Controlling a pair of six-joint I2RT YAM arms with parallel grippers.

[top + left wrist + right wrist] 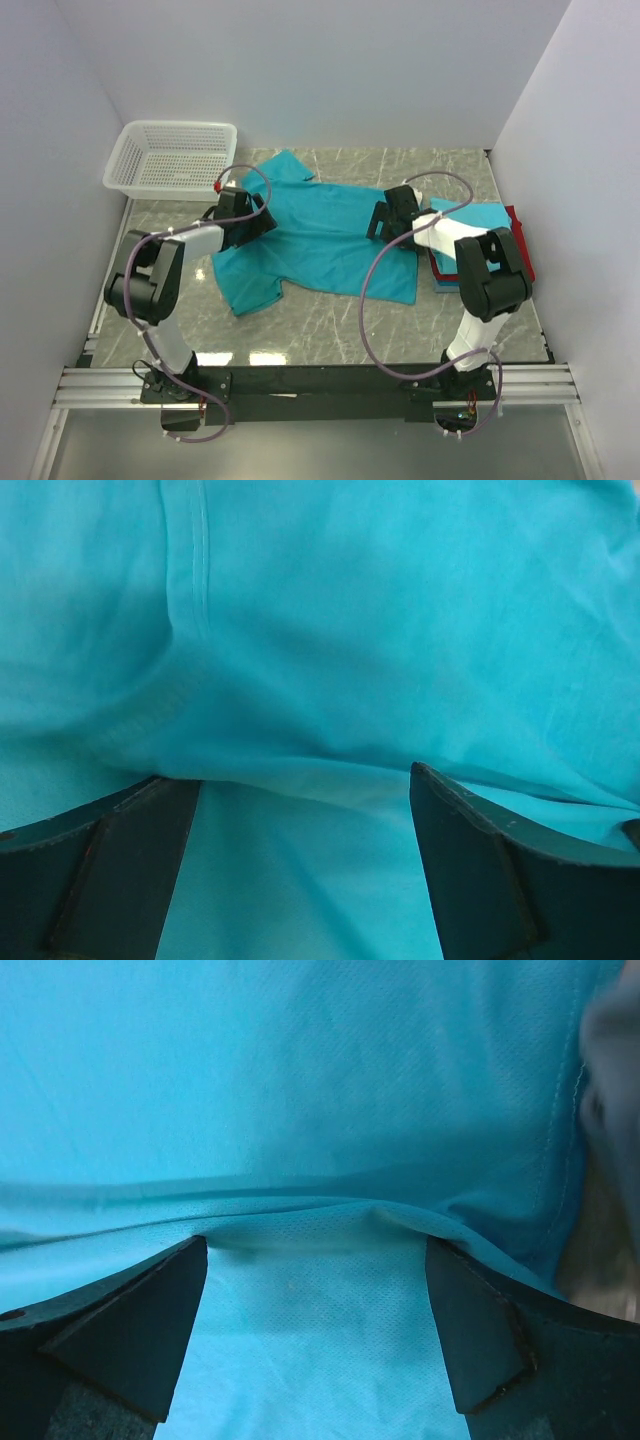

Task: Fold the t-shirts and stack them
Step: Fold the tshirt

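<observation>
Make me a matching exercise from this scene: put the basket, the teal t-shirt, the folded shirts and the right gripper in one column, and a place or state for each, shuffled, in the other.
Column one
1. white basket
2. teal t-shirt
3. folded shirts
4. right gripper

Column two
A. open, close above teal cloth
B. stacked on the right of the table
C. far left corner
D. spread out in the middle

Pairs: 1-C, 2-D, 3-B, 4-A

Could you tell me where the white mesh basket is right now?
In the top view, the basket sits at the far left corner, just beyond the teal shirt.
</observation>
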